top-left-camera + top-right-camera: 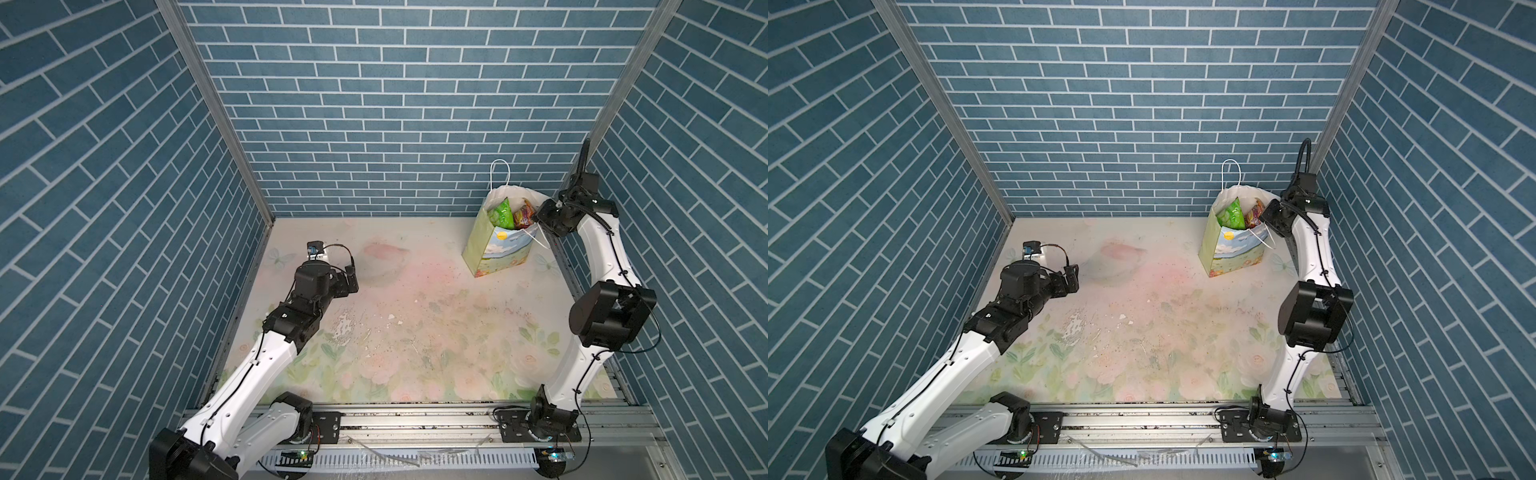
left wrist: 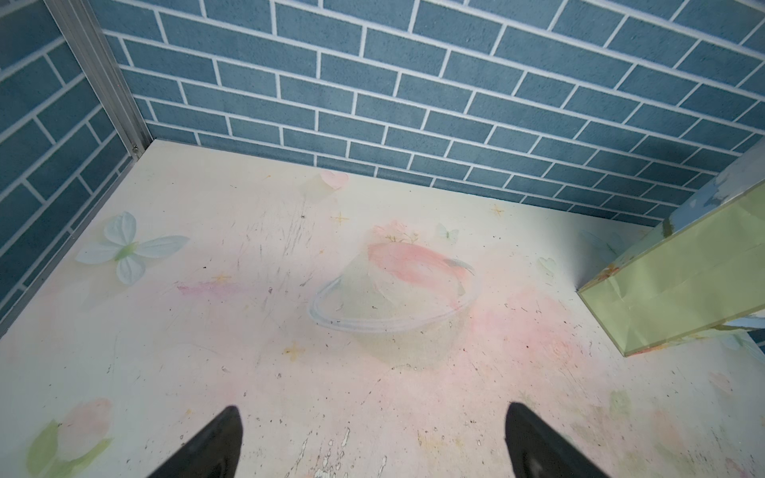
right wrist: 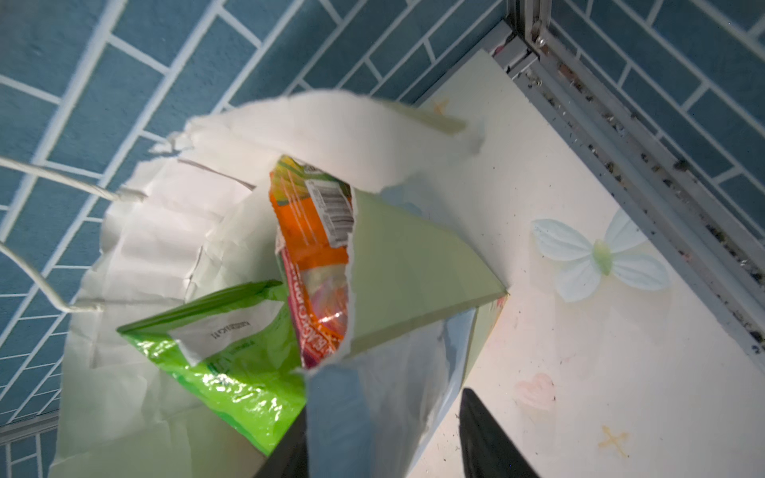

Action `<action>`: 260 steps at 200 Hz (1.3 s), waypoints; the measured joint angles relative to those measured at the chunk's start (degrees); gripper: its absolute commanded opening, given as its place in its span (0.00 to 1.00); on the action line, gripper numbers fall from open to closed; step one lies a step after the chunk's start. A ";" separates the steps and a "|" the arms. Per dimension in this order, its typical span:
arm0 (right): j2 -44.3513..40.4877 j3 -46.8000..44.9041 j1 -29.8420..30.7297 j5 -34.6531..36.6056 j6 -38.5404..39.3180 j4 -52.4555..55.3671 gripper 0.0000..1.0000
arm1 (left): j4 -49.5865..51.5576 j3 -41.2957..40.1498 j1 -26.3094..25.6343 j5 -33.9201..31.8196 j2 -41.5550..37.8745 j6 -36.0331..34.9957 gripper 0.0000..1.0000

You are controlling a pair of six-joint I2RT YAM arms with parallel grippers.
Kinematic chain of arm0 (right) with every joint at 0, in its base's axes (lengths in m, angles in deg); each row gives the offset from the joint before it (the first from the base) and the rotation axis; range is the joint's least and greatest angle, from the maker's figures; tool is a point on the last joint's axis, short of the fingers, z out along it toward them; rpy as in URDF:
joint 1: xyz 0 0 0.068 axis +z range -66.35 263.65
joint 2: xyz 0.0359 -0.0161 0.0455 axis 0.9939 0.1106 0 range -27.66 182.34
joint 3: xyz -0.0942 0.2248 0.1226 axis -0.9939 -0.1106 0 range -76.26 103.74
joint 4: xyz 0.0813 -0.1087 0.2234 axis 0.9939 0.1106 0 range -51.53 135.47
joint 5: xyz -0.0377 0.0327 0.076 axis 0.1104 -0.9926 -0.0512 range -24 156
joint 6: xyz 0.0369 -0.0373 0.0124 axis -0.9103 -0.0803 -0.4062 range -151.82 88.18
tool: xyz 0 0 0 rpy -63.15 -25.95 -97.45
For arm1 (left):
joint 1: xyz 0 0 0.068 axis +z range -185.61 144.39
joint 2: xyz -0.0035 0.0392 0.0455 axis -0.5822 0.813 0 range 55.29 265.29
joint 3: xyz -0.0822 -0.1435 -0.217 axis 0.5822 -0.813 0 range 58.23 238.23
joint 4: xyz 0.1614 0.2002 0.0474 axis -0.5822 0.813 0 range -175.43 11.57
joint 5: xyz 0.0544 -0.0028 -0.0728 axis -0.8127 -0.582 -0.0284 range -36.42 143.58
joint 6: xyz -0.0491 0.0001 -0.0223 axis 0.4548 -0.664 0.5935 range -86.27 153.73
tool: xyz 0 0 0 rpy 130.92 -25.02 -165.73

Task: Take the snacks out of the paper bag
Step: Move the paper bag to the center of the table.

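Note:
The paper bag (image 1: 494, 253) (image 1: 1229, 253) stands upright at the back right, its torn white rim gaping. Snacks poke out of it: a green chip bag (image 1: 501, 214) (image 3: 223, 364) and an orange candy pack (image 1: 523, 217) (image 3: 314, 240). My right gripper (image 3: 383, 409) (image 1: 540, 220) is at the bag's right front corner, with one finger inside and one finger (image 3: 480, 434) outside. It is open astride the bag's blue-printed wall (image 3: 372, 397), not closed on it. My left gripper (image 2: 372, 407) (image 1: 353, 274) hangs open over bare table at the left, holding nothing.
Brick-patterned walls close in the back and both sides; the bag stands near the back right corner post (image 3: 534, 29). A white cord handle (image 1: 498, 174) rises above the bag's far rim. In the left wrist view the bag's pale-green side (image 2: 683, 281) shows.

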 measured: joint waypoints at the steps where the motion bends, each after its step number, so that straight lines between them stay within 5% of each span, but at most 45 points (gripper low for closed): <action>1: -0.09 -0.17 0.00 -0.02 -0.02 -0.02 0.50 | 0.00 0.00 0.00 0.00 0.02 0.00 1.00; 75: -4.90 -7.54 0.20 -1.64 -2.89 -3.48 0.00 | -0.02 0.00 0.00 0.83 1.62 0.22 1.00; 260: -13.84 -16.11 10.01 -3.61 -1.60 -1.84 0.00 | 1.73 5.62 -2.71 3.65 0.26 1.70 1.00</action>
